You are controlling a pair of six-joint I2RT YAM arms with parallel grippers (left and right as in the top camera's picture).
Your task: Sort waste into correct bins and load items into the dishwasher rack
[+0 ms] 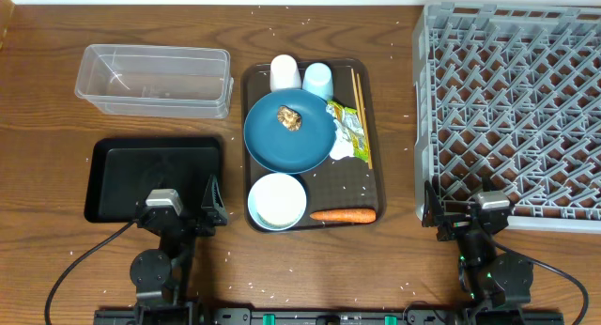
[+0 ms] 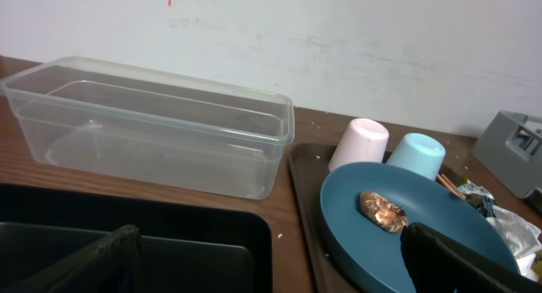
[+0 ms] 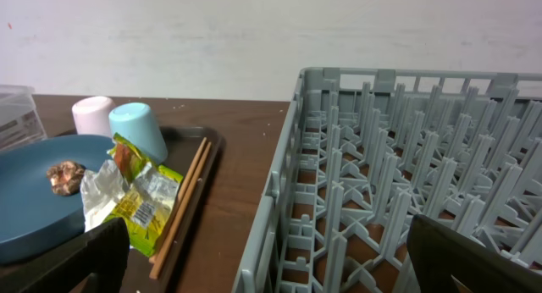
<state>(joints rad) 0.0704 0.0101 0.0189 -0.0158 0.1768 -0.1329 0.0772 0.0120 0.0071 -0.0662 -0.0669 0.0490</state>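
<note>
My left hand [image 2: 269, 238], spread apart, hovered at the shallow black rectangular tray [image 1: 122, 175]. My right hand [image 3: 267, 225], likewise spread, faced the large grey plastic lattice rack [image 3: 381, 157].

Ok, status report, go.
Left gripper, right gripper: open, empty. Lump on plate; rack holds no dishes. Wrapper lies against chopsticks.

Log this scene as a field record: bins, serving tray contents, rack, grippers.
bins: clear container and black tray, both empty, left of the serving tray
blue plate: holds brown food lump
also on serving tray: white cup, light-blue cup, chopsticks, wrapper, light-blue bowl, carrot
dishwasher rack: empty, right side
left gripper: jaws open, empty
right gripper: jaws open, empty
</note>
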